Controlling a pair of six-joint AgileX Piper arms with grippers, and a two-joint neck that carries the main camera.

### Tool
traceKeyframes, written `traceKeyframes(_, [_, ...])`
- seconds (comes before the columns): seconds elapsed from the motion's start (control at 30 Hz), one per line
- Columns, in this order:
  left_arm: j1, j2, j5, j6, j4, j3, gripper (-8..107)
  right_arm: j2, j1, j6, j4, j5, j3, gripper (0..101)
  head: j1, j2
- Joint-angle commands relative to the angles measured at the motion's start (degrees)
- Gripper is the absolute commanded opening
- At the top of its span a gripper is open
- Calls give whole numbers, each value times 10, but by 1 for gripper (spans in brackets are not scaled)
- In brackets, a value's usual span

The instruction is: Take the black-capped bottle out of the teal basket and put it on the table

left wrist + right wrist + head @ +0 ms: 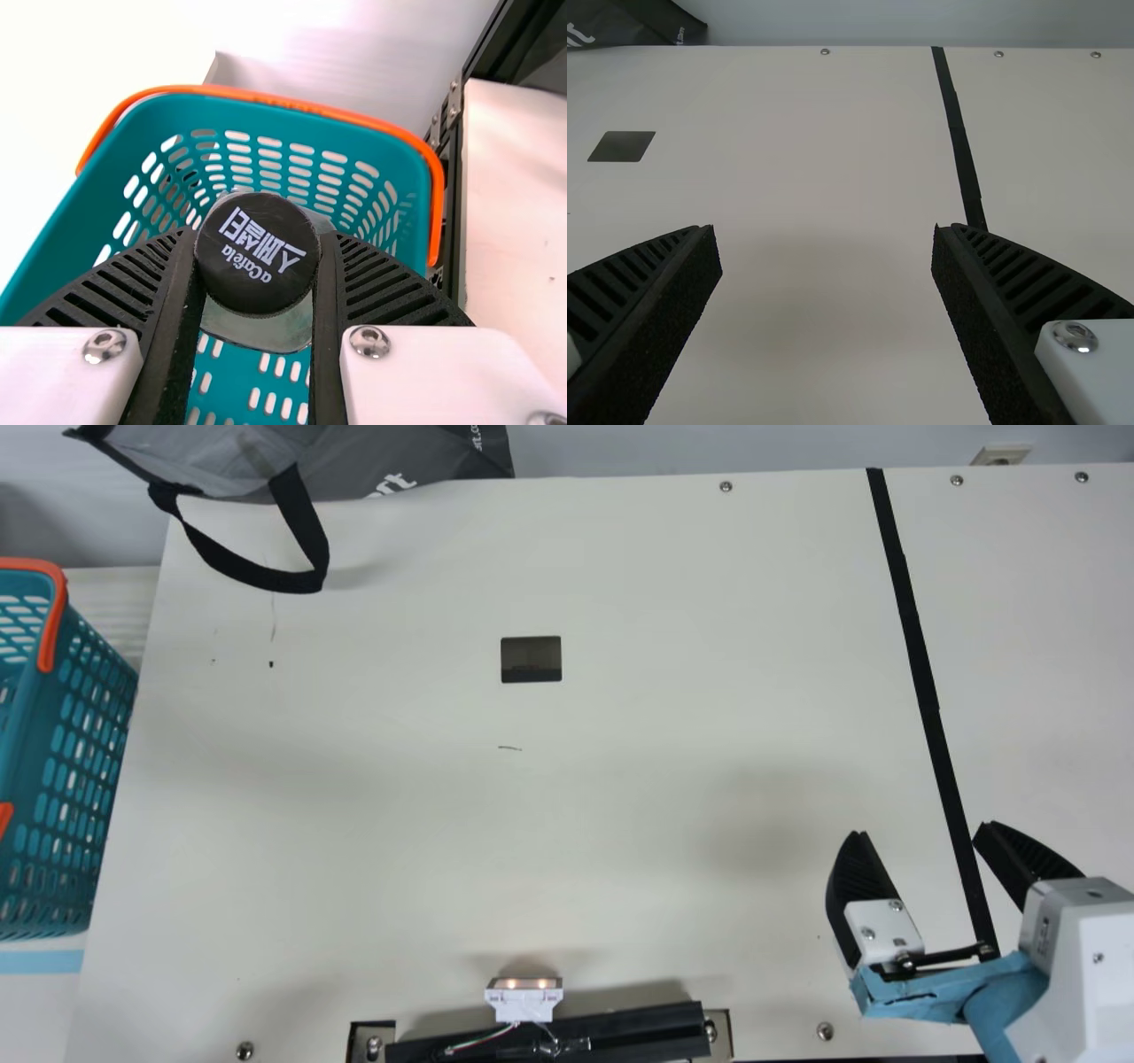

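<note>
Showing in the left wrist view are one black-capped bottle (257,332) and one teal basket (80,235). The main view adds one grey bag (390,456) with one black strap loop (303,522) lying on the table (620,779), one black strip (921,669) running across the table, and one dark rectangle (532,660) in its surface.

The left gripper (257,237) is closed in on the bottle, one ribbed finger against each side just at the cap (257,257), and so has it held. The right gripper (923,830) stands wide, its two fingers well apart above the table, near the black strip.

The bottle is at the basket's opening, seen cap first; how deep it sits, or whether its base touches the basket floor, I cannot tell. The cap and fingers hide much of its clear body. The main view's left edge cuts off the basket, and its top edge cuts off the bag.
</note>
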Motion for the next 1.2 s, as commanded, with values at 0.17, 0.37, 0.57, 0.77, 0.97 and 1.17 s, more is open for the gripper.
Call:
traceKeyframes(0.17, [-2, -25, 20, -51, 28, -28, 0, 0, 0, 0, 0, 0, 0, 91, -2, 5])
traceKeyframes(0.37, [-10, -47, 39, -88, 46, -53, 0, 0, 0, 0, 0, 0, 0, 91, -2, 5])
traceKeyframes(0.57, [-24, -71, 60, -122, 58, -70, 0, 0, 0, 0, 0, 0, 0, 91, -2, 5])
traceKeyframes(0.77, [-48, -97, 73, -149, 66, -73, 0, 0, 0, 0, 0, 0, 0, 91, -2, 5])
traceKeyframes(0.97, [-91, -126, 67, -176, 82, -56, 0, 0, 0, 0, 0, 0, 0, 91, -2, 5])
traceKeyframes(1.17, [-151, -151, 47, -215, 108, -36, 0, 0, 0, 0, 0, 0, 0, 91, -2, 5])
